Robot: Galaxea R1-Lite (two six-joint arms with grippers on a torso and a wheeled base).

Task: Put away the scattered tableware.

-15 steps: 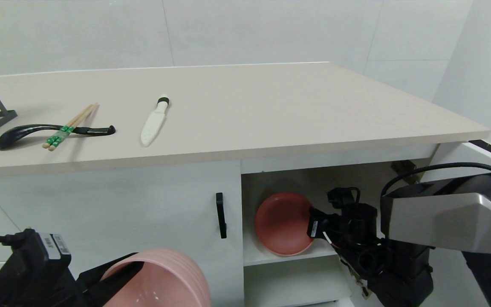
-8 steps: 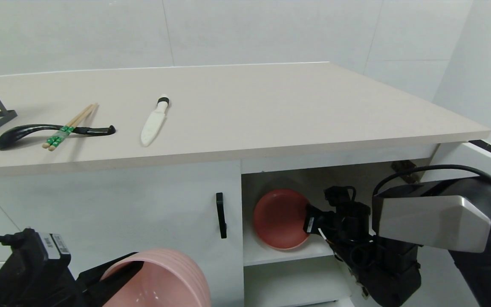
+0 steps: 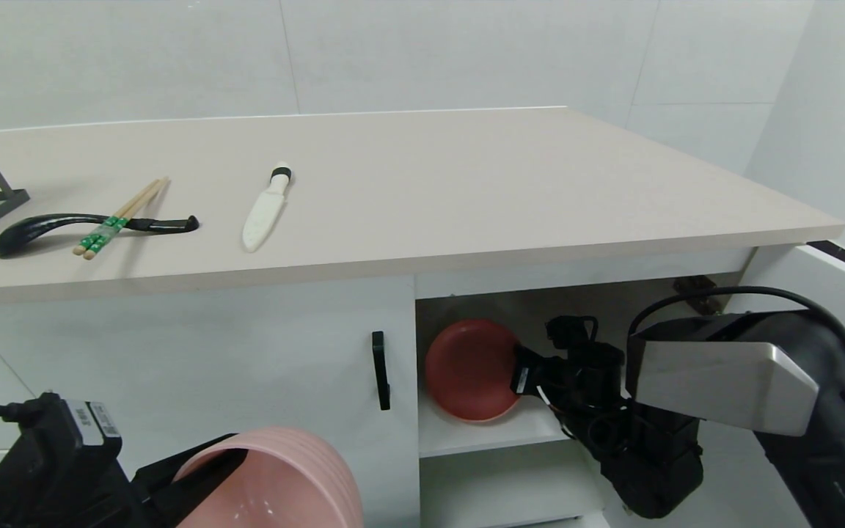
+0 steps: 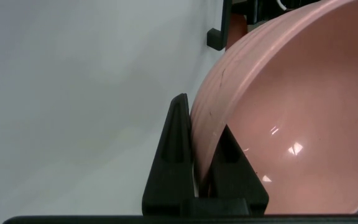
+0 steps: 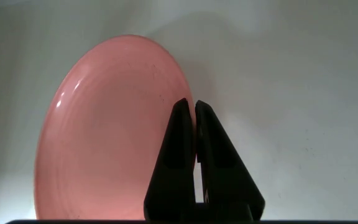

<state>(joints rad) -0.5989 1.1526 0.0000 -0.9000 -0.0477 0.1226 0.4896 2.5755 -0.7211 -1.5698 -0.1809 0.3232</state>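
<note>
While the right gripper [image 5: 195,112] clamps its rim, the plate [image 5: 110,124] stands on edge inside the cabinet [image 3: 496,308].

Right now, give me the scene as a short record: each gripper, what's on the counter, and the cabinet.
Left gripper: jaws shut on the rim of a pink bowl, low in front of the closed cabinet door.
Right gripper: jaws shut on the edge of a red plate, held upright inside the open cabinet compartment, over its shelf.
Counter: black spoon with chopsticks lying across its handle; white knife beside them, apart.
Not yet put away: spoon, chopsticks, knife.
</note>
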